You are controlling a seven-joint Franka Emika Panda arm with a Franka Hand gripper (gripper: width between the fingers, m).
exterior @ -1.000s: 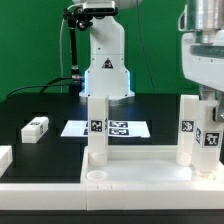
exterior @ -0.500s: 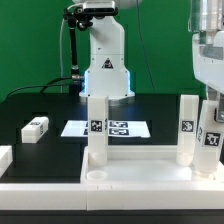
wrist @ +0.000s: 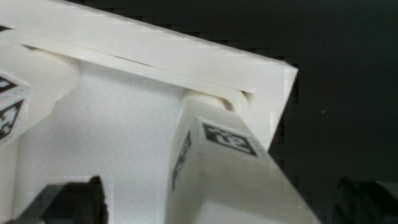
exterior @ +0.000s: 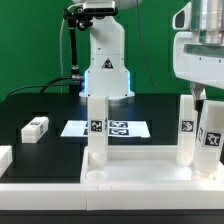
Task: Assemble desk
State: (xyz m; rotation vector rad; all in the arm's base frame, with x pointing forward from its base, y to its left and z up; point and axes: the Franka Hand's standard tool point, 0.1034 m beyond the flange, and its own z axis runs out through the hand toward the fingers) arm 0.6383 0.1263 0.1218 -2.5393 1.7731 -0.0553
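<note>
**A:** Across the middle of the exterior view is black worktop (exterior: 40, 105). Across the bottom of the frame lies the biggest kit part, the white tabletop panel (exterior: 140, 168).

**B:** And the marker board?

**A:** The marker board (exterior: 75, 128) lies flat at frame centre, behind the panel.

**B:** Legs, then.

**A:** Three stand on the panel. The left leg (exterior: 97, 125) is just left of centre. The inner right leg (exterior: 188, 130) and the rightmost leg (exterior: 212, 140) stand close together at the right edge. A loose leg (exterior: 35, 127) lies on the worktop at mid-left, well apart from the panel.

**B:** Where is the arm?

**A:** Upper right, with its white hand (exterior: 198, 50) directly above the rightmost leg.

**B:** Fingers?

**A:** In the wrist view the fingers (wrist: 75, 200) are dark blurs in the lower corners, spread wide. A tagged leg runs down between them, and I see no pinch on it.

**B:** Which step is this?

**A:** I judge the fitting of the third leg is not finished. It still leans in its socket.

**B:** And next?

**A:** Stay at the rightmost leg and turn the open hand to grip it again. Later, close on the loose leg's narrow sides and turn it upright. Then centre it over what looks like an empty round socket (exterior: 97, 177) near the panel's lower-left corner. The square leg must sit straight before it is turned.
</note>
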